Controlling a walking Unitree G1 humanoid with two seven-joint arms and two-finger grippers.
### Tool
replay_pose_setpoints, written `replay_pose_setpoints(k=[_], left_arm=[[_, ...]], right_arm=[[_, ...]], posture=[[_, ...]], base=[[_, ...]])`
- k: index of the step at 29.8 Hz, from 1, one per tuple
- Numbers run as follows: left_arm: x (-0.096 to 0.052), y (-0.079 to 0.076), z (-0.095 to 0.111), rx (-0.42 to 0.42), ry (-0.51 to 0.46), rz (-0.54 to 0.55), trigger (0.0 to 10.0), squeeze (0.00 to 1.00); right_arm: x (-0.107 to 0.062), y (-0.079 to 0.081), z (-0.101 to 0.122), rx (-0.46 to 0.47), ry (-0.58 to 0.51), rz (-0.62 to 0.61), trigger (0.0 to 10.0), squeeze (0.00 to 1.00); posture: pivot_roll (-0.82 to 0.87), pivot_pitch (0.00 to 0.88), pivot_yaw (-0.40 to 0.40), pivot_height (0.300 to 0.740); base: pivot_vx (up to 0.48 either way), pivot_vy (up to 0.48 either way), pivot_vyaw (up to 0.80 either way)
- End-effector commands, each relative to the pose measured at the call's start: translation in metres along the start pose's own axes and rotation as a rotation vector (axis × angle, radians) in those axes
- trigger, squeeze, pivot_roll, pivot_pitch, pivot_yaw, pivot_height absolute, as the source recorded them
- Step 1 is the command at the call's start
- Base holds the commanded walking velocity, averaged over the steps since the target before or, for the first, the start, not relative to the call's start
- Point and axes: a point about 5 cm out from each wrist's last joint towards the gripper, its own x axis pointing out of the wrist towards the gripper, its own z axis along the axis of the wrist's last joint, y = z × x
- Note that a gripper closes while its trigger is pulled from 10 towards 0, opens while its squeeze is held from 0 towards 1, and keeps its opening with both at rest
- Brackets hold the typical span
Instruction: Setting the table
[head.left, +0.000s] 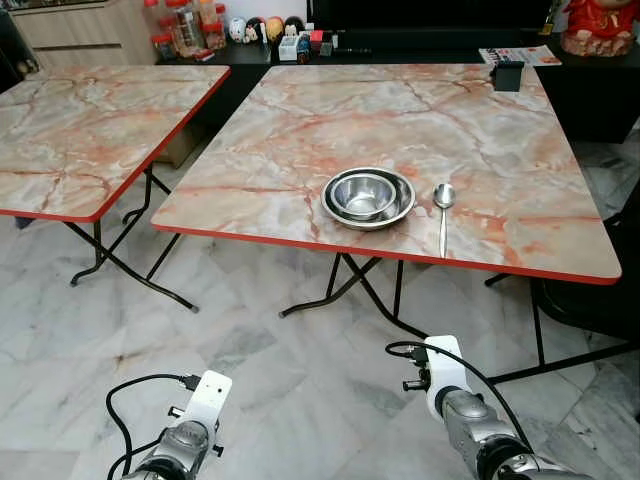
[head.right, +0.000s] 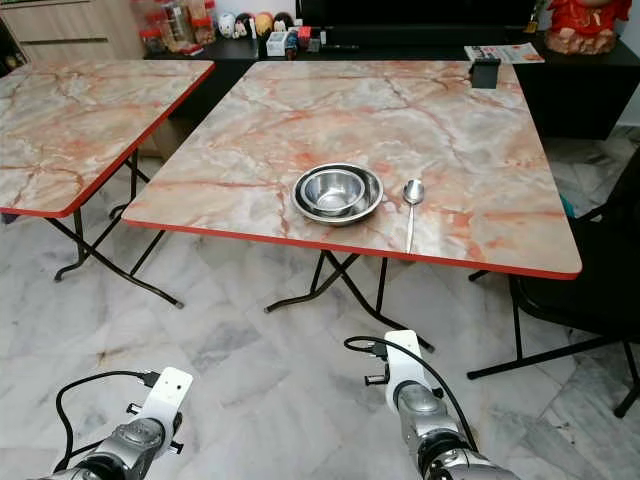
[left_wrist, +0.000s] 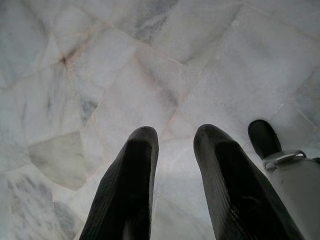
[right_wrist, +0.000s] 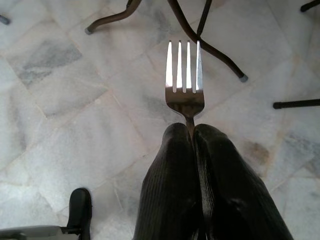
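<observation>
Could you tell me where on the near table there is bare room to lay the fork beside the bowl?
Bare tabletop lies left of the steel bowl. The spoon takes the bowl's right. The right claw holds the fork.

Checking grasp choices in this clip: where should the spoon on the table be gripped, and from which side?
Grip the spoon mid-handle, from above. It lies flat, bowl away from the robot, handle toward the near edge, with bare table on its right; the steel bowl crowds its left.

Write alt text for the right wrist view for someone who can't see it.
The right gripper is shut on a silver fork, tines pointing away from the camera, over a pale marble floor. Dark metal table legs cross the floor beyond the fork.
</observation>
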Motion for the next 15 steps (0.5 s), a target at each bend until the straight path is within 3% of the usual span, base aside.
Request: replay_pose_setpoints(k=[1, 15], left_arm=[[-0.0001, 0.0054, -0.0021, 0.001, 0.006, 0.017, 10.0, 0.00], [-0.0001, 0.0064, -0.0025, -0.002, 0.006, 0.020, 10.0, 0.00]], right_arm=[[0.0004, 0.0020, 0.0016, 0.016, 0.006, -0.002, 10.0, 0.00], [0.0005, 0.0028, 0.0017, -0.004, 0.015, 0.001, 10.0, 0.00]], posture=[[-0.08, 0.037, 0.076, 0.740], [-0.08, 0.040, 0.079, 0.740]], base=[[0.000, 0.000, -0.80], [0.000, 0.000, -0.78]])
